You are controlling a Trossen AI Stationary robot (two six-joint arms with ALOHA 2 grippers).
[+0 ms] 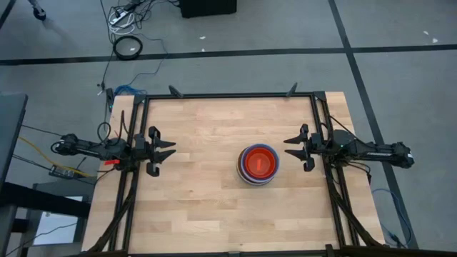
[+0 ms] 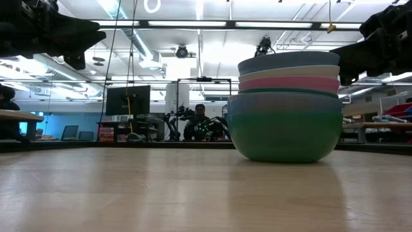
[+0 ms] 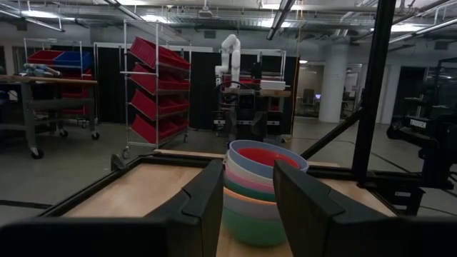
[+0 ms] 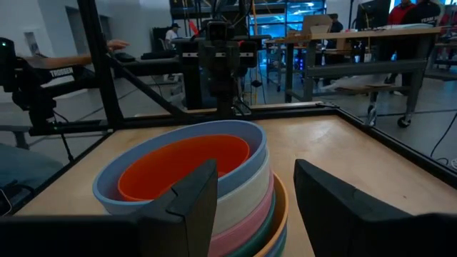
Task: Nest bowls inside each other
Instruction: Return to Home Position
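Note:
The bowls (image 1: 258, 164) stand nested in one stack on the wooden table, right of centre, the bottom bowl's base on the tabletop. From the low view the stack (image 2: 288, 106) shows teal at the bottom, then grey-blue, pink, white and blue-grey rims; a red-orange bowl (image 4: 182, 165) lies innermost. My left gripper (image 1: 168, 151) hovers open at the table's left edge, well clear of the stack. My right gripper (image 1: 295, 148) hovers open at the right edge, a short way from the stack, touching nothing.
A black metal frame (image 1: 228, 96) runs around the tabletop's far and side edges. Bare wood lies left of and in front of the stack. Beyond the table stand racks with red bins (image 3: 153, 78), workbenches and people (image 2: 198, 122).

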